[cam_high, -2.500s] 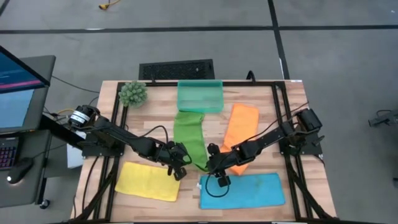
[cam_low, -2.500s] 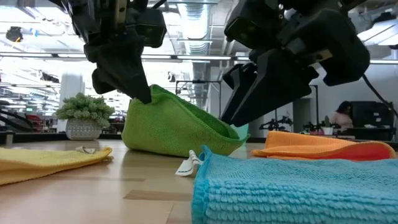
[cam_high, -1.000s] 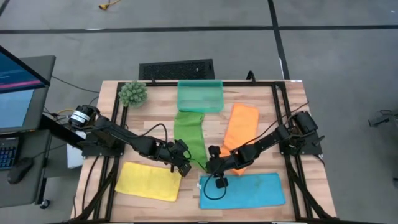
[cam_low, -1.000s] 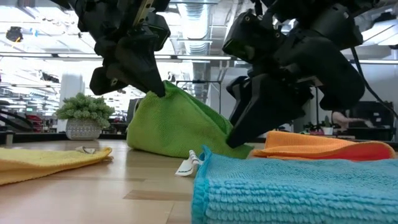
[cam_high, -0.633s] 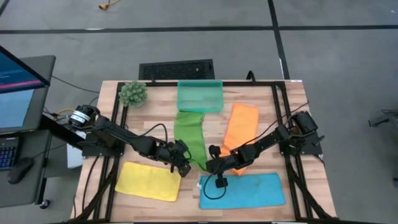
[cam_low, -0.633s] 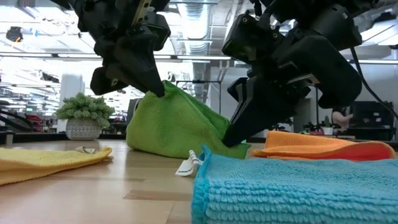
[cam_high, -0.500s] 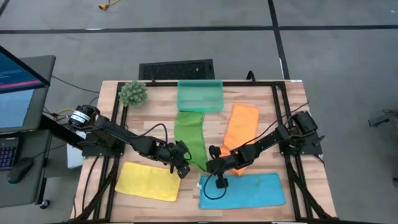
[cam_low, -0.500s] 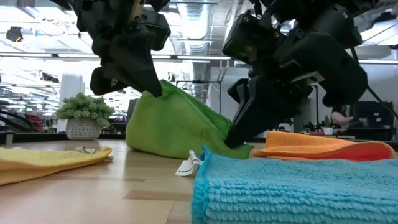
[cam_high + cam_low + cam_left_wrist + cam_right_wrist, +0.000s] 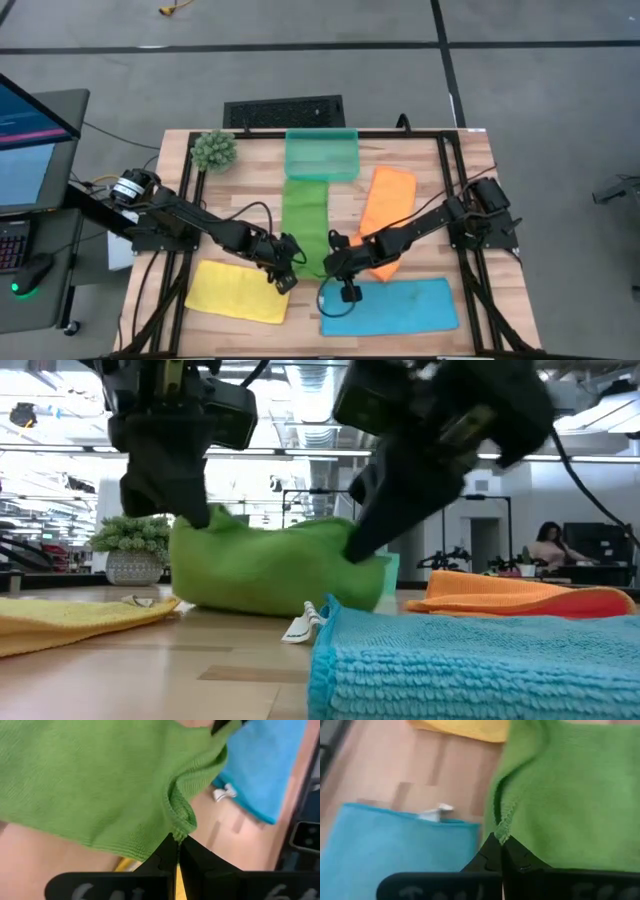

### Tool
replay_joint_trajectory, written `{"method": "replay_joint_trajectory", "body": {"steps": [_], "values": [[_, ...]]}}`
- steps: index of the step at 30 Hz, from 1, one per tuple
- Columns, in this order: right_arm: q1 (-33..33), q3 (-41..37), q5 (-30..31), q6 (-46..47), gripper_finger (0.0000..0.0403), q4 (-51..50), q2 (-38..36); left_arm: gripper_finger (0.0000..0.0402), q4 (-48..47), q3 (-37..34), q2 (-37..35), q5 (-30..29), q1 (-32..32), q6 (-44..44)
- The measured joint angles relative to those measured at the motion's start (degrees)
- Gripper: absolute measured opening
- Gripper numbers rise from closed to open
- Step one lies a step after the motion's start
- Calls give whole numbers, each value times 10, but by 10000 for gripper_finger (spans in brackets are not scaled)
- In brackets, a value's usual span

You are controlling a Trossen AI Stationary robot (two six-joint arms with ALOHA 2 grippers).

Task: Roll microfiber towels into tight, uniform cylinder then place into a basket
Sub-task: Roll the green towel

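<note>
The left end effector (image 9: 283,277) is pinching one near corner of the green towel (image 9: 305,222), its fingers closed tight on the cloth's hem, as the left wrist view is showing (image 9: 176,851). The right end effector (image 9: 330,266) is gripping the other near corner in the same way, its fingers pressed together on the stitched edge (image 9: 500,851). In the low view, both are holding the near end of the green towel (image 9: 270,568) lifted off the counter (image 9: 200,660), with the fabric bunching into a low hump between them.

The rest of the green towel is lying flat, stretching toward the basket (image 9: 321,155), which is sitting at the far edge of the counter (image 9: 250,150), its near rim touching or just overlapping the towel's far end. The orange towel (image 9: 386,205) is lying just to the right of the green one. The yellow towel (image 9: 238,292) is resting flat near the left front corner, and the blue towel (image 9: 395,307) is lying flat at the right front. A spiky green plant ball (image 9: 214,150) is sitting beside the basket.
</note>
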Motion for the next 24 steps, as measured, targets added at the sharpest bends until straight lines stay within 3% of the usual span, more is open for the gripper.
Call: {"method": "replay_joint_trajectory", "body": {"steps": [5,24], "values": [[-14,0,0,3,6,-10,0,0,-33,-2,0,-31,-11,-9],[-49,1,-41,42,4,20,3,0,67,-88,0,-23,-14,-108]]}}
